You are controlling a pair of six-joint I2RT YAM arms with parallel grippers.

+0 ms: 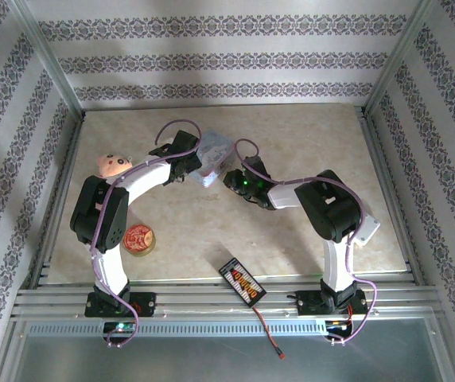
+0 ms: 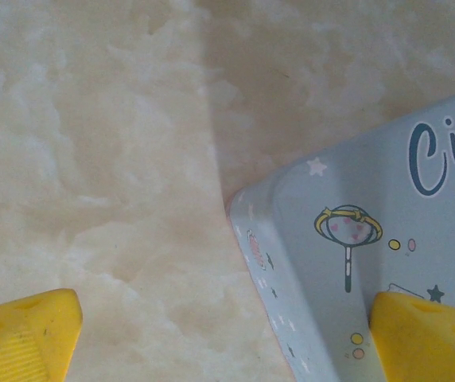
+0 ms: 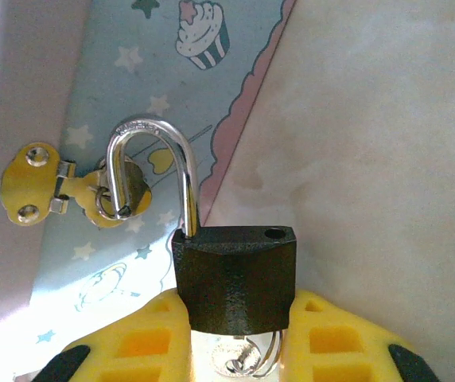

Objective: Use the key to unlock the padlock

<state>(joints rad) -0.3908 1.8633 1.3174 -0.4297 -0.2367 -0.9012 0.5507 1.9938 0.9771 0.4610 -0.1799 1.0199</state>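
Though the padlock (image 3: 235, 286) hangs at the pale blue tin (image 3: 132, 64), its shackle (image 3: 144, 131) looks sprung: one leg is out of the body, its free end hooked through the brass hasp (image 3: 33, 183). The key (image 3: 239, 362) seems seated underneath. The right jaws pinch the body, and only unhooking may remain. The left jaws stand spread astride the tin's corner on the bench (image 2: 92, 159).

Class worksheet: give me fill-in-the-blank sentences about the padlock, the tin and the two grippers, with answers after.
The right gripper is shut on the body of the ____.
The padlock's shackle is hooked through the hasp of the pale ____ tin.
The left gripper is ____, not shut.
Answers: padlock; blue; open.
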